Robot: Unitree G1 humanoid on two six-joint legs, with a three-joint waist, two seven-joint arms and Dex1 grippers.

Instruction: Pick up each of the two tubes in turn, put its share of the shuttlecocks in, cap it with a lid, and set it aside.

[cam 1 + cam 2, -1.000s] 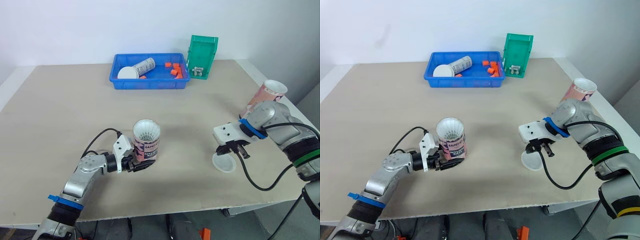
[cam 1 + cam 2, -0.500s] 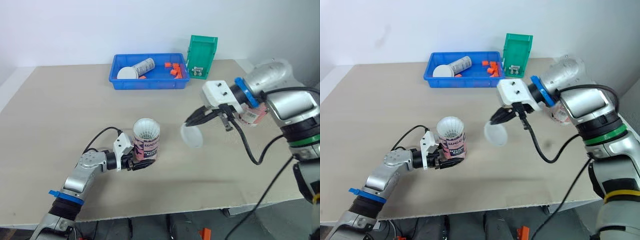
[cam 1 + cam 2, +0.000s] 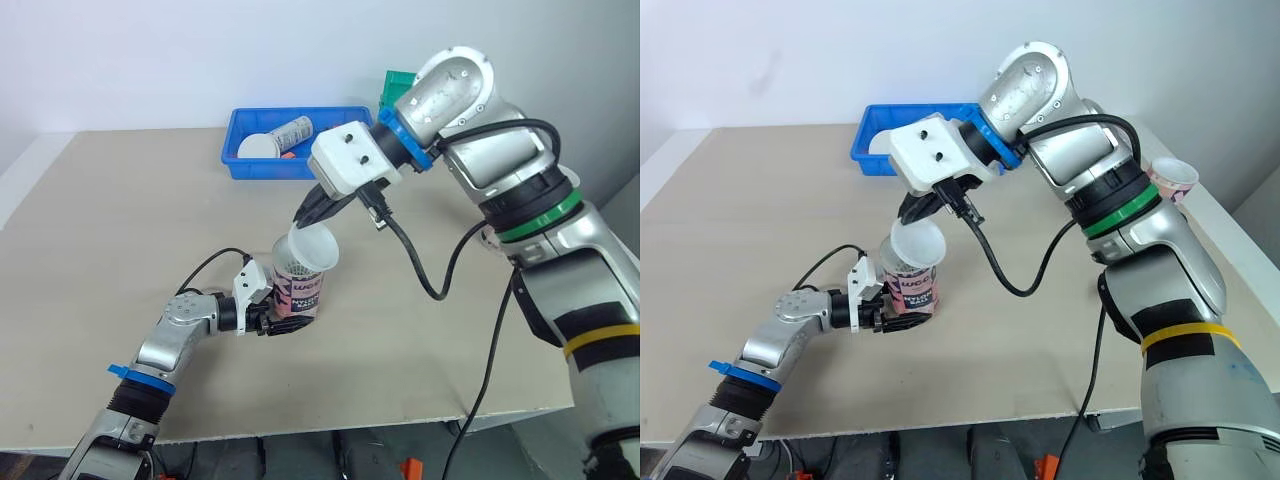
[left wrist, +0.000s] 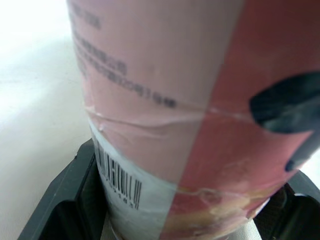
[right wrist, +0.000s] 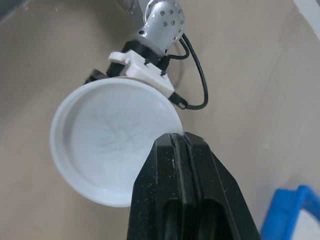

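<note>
Lid [image 3: 313, 247] tilted just above the tube [image 3: 298, 293], hiding most of its mouth. Right gripper [image 3: 302, 220] pinches the lid's rim, its arm arching in high from behind the tube. Left gripper [image 3: 272, 320] clamps the upright tube's base, forearm low; can't tell whether the tube touches the table [image 3: 120, 220].

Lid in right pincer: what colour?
The lid is plain white; right wrist view shows it best.
</note>
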